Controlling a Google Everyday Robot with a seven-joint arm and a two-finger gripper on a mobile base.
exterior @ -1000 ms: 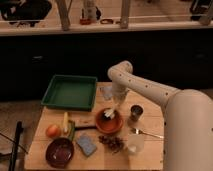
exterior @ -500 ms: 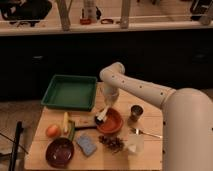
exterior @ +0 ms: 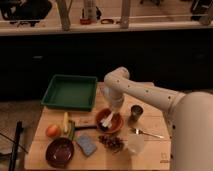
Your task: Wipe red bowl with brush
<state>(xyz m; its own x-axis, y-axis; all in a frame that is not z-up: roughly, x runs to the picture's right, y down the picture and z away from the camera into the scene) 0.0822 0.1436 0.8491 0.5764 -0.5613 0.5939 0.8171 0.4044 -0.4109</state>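
The maroon bowl (exterior: 60, 151) sits at the lower left of the wooden table (exterior: 150, 160), beside the blue sponge (exterior: 87, 145). The fork (exterior: 146, 133) lies to the right. The red bowl (exterior: 118, 125) stands at centre frame. Inside it, the long axis of the brush (exterior: 106, 119) runs diagonally, with the pale handle up-right and the dark bristle head down-left. The gripper (exterior: 113, 107) hangs over the bowl at the handle's upper end. It is closed on the handle. The green tray (exterior: 70, 92) occupies the upper left.
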